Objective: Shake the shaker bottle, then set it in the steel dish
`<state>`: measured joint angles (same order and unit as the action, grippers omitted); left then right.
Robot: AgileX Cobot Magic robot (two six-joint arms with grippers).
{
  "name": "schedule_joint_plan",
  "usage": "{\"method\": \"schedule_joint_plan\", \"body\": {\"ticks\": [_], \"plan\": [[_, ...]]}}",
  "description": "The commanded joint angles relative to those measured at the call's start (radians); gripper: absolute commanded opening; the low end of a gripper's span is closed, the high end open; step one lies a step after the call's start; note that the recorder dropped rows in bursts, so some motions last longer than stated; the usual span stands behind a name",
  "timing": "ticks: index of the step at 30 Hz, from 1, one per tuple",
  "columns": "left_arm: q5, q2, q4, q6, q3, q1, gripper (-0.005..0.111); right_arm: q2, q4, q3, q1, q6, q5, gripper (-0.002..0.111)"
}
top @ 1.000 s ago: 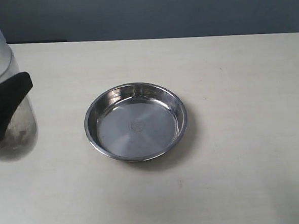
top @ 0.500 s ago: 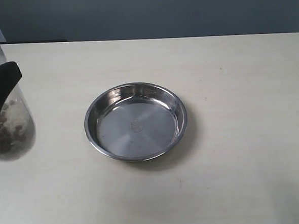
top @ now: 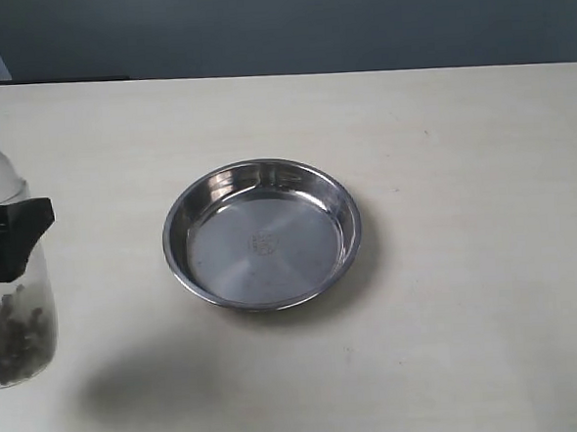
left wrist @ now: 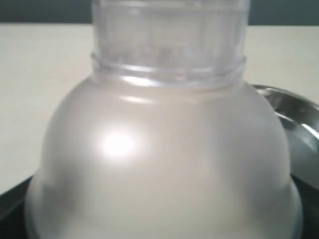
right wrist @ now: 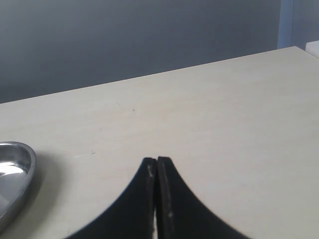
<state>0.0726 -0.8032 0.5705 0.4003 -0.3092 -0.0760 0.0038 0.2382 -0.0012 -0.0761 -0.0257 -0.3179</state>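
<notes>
Frosted plastic bottle (top: 11, 321) hangs upright at far left, brown bits at the bottom, clamped in my L gripper (top: 6, 238), prob. clear of the table (top: 471, 313). Dish (top: 352, 234) lies to its right, well apart. L arm nearer. R gripper (right wrist: 157, 199) jaws together, idle.

Table (top: 473, 342) open to the right, far and near sides of steel dish (top: 262, 235). Only obstacle: shaker bottle (top: 16, 321) at left edge, well apart from dish; free lane between.
</notes>
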Motion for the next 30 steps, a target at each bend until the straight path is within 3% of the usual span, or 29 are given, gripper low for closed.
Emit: {"method": "schedule_joint_plan", "body": {"ticks": [1,5,8,11,13,17,21,24,25,28,29,30], "plan": [[-0.125,-0.049,-0.027,-0.002,-0.146,0.032,0.000,-0.004,-0.002,0.001,-0.004,0.000,0.010,-0.001],[-0.155,-0.060,-0.107,0.007,-0.252,0.045,0.000,-0.004,-0.002,0.001,-0.004,0.000,0.010,-0.001],[-0.080,-0.132,-0.094,0.003,-0.210,0.078,0.000,-0.004,-0.002,0.001,-0.004,0.000,0.010,-0.001],[-0.135,-0.236,-0.005,-0.044,-0.160,0.105,0.000,-0.004,-0.001,0.001,-0.004,0.000,0.010,-0.001],[-0.193,-0.241,0.011,-0.045,-0.202,0.101,0.000,-0.004,-0.001,0.001,-0.004,0.000,0.010,-0.001],[-0.207,-0.182,-0.175,-0.027,-0.318,0.092,0.000,-0.004,-0.001,0.001,-0.004,0.000,0.010,-0.001],[-0.187,-0.283,-0.031,-0.053,-0.219,0.083,0.000,-0.004,-0.001,0.001,-0.004,0.000,0.010,-0.001],[-0.279,-0.112,-0.206,-0.051,-0.353,0.012,0.000,-0.004,-0.001,0.001,-0.004,0.000,0.010,-0.001],[-0.267,-0.052,-0.298,-0.049,-0.352,-0.006,0.000,-0.004,-0.003,0.001,-0.004,0.000,0.010,-0.001],[-0.331,-0.145,-0.163,-0.055,-0.179,0.024,0.000,-0.004,-0.003,0.001,-0.004,0.000,0.010,-0.001],[-0.406,-0.182,-0.086,-0.078,-0.144,0.023,0.000,-0.004,-0.003,0.001,-0.004,0.000,0.010,-0.001],[-0.440,-0.183,-0.105,-0.088,-0.155,0.012,0.000,-0.004,-0.003,0.001,-0.004,0.000,0.010,-0.001]]}}
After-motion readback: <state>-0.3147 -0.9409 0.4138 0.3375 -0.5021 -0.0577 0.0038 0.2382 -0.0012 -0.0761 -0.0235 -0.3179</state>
